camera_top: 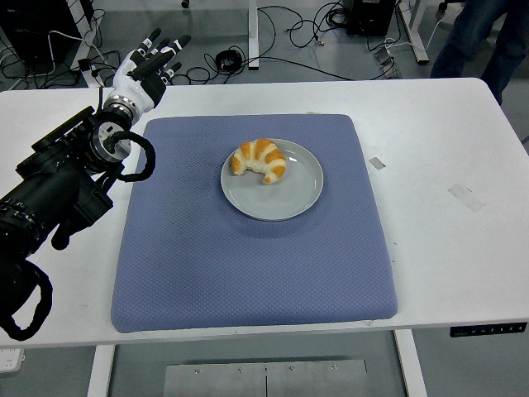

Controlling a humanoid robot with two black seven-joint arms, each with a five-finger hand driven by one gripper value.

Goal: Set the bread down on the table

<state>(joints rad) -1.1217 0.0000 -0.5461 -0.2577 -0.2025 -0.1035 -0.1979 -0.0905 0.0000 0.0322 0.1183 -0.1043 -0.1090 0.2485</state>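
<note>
The bread is a golden croissant (259,160) lying on a round grey plate (291,195) in the middle of a blue mat (248,265). My left hand (149,66) is raised at the table's far left, off the mat's far left corner, well away from the croissant. Its fingers are spread and it holds nothing. My right arm is out of view.
The white table (446,248) extends around the mat. Two small pieces of tape (377,163) (467,196) lie on it right of the mat. A person's legs (488,41) stand beyond the table's far right corner. Cables lie on the floor behind.
</note>
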